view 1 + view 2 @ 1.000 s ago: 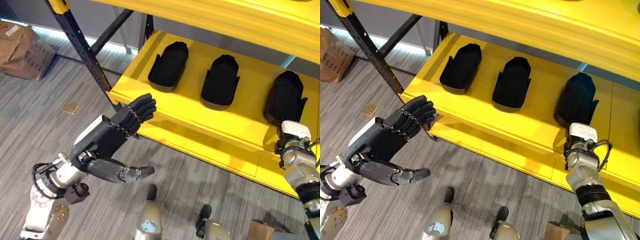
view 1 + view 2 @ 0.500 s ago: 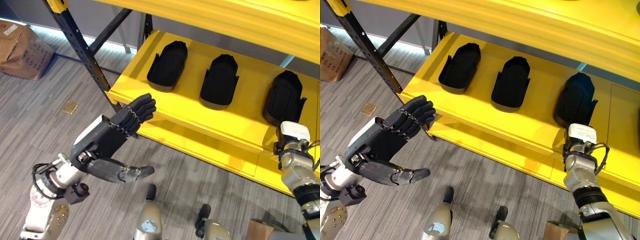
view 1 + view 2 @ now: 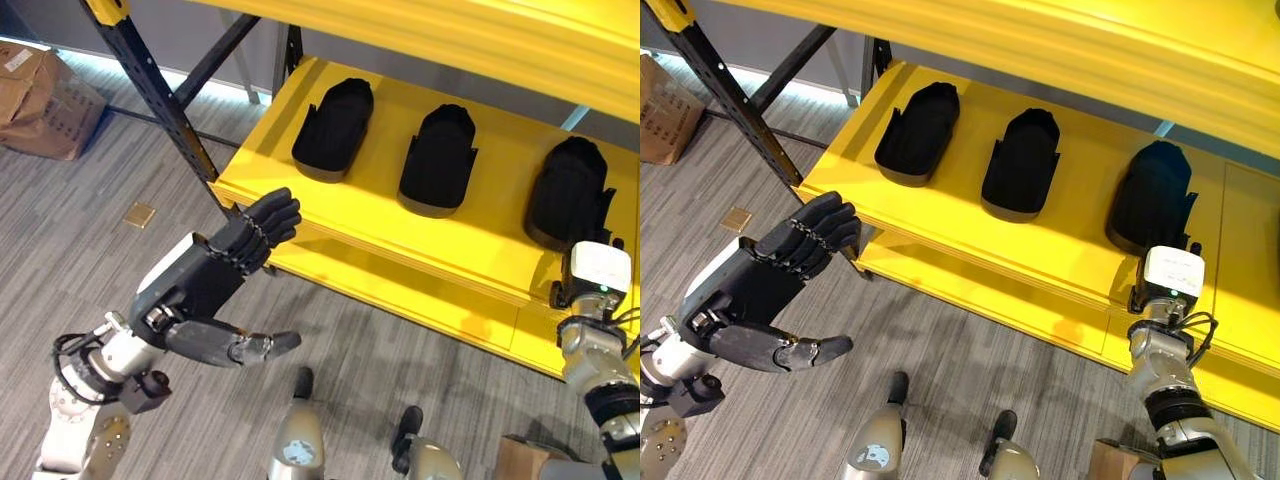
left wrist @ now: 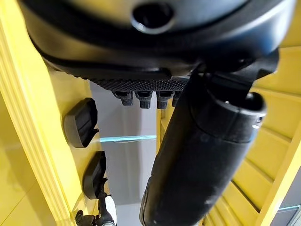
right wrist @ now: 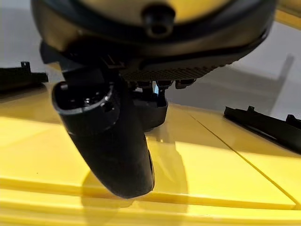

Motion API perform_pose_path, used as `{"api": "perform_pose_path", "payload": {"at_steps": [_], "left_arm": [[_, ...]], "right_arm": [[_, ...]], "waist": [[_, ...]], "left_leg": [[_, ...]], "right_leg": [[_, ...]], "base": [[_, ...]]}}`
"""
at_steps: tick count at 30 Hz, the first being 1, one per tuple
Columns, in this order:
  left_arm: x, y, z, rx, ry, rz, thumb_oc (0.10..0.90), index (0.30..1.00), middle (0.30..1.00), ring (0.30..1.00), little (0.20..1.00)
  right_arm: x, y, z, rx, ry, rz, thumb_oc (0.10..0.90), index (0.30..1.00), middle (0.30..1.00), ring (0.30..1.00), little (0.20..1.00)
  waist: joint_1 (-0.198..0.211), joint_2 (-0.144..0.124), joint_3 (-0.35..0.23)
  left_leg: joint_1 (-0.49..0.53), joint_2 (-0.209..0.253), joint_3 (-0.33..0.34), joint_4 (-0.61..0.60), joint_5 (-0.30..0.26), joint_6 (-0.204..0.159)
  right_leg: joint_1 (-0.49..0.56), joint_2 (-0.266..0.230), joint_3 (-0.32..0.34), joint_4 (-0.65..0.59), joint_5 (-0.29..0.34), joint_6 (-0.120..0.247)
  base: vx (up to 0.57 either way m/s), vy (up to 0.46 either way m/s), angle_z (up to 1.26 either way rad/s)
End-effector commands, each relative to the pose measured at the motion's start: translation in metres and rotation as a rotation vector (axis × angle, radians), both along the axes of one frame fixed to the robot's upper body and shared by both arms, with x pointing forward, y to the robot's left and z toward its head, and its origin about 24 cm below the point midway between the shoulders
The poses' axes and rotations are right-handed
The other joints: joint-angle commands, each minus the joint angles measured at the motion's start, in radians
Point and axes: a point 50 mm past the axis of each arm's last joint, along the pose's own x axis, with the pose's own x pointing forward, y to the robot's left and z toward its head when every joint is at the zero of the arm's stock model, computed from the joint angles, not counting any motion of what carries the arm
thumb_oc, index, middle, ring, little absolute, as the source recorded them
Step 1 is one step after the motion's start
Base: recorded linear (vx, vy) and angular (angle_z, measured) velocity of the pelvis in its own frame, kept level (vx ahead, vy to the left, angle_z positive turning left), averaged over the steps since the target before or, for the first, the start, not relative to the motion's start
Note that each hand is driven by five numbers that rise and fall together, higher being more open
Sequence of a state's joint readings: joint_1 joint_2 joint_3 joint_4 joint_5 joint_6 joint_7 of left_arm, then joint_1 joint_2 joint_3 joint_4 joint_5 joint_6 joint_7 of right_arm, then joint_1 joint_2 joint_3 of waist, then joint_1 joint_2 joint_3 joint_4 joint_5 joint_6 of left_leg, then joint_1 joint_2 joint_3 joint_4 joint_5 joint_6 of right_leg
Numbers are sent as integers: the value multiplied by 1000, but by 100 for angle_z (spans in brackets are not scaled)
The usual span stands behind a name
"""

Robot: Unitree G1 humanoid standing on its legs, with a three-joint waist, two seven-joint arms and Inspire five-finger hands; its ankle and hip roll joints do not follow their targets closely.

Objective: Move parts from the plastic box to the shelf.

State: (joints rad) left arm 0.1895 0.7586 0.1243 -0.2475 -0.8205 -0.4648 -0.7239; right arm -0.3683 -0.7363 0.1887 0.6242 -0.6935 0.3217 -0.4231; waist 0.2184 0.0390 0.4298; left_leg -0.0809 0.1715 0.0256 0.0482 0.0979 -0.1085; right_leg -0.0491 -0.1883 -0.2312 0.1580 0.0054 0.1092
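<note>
L→R: cardboard box (image 3: pixel 45 100) on floor far left, not part of the job. Left hand (image 3: pixel 205 285) hangs over the floor just in front of the yellow shelf (image 3: pixel 400 250); fingers straight, spread wide, holding nothing, prob. parked as idle. 3 black parts on the shelf in a row, apart: left part (image 3: pixel 333 130), middle part (image 3: pixel 437 160), right part (image 3: pixel 570 193). Right hand (image 5: pixel 113 141) at the shelf's near edge by the right part, fingers straight, nothing held; looks like a post-placement pose. Right wrist view shows that open state; eye views show just its wrist. No plastic box visible.
</note>
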Motion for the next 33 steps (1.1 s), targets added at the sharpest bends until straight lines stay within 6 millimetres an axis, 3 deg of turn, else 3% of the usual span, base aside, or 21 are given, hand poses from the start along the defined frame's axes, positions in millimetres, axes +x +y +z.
{"api": "perform_pose_path", "payload": {"at_steps": [1,11,14,25,29,33], "left_arm": [[-15,-4,29,-121,-214,-15,900,1000,1000,1000,1000],[-19,-2,25,-152,-212,11,900,1000,1000,1000,1000],[-20,-1,22,-174,-202,38,900,1000,1000,1000,1000],[-19,2,4,-282,-104,111,900,1000,1000,1000,1000],[-8,-2,-20,-392,111,71,900,1000,1000,1000,1000],[-4,-10,-40,-447,188,52,900,1000,1000,1000,1000]], "right_arm": [[3,-11,46,-120,-232,-5,900,1000,1000,1000,1000],[-4,3,56,-91,-412,88,900,1000,1000,1000,1000],[-10,18,61,-68,-496,155,900,1000,1000,1000,1000],[-27,57,48,40,-527,321,900,1000,1000,1000,1000],[-37,78,54,224,-694,476,900,1000,1000,1000,1000],[-42,104,50,571,-748,634,900,1000,1000,1000,1000]], "waist": [[-14,16,-55],[-37,19,-66],[-56,16,-76],[-113,-12,-124],[-141,-26,-157],[-166,-32,-181]], "left_leg": [[-28,-24,-70,8,-24,37],[-20,-24,-59,4,-29,39],[-10,-23,-48,3,-35,41],[30,-16,4,-2,-51,41],[56,-15,39,-12,-62,43],[75,-16,68,-20,-72,44]], "right_leg": [[-1,62,-3,126,-143,-57],[-1,62,12,115,-140,-55],[3,62,24,105,-136,-51],[34,63,60,56,-115,-41],[57,60,75,9,-93,-31],[67,54,90,-20,-76,-23]], "base": [[0,0,0],[-4,31,-2],[-2,60,-14],[-15,65,-9],[-46,125,-28],[-57,123,-18]]}}
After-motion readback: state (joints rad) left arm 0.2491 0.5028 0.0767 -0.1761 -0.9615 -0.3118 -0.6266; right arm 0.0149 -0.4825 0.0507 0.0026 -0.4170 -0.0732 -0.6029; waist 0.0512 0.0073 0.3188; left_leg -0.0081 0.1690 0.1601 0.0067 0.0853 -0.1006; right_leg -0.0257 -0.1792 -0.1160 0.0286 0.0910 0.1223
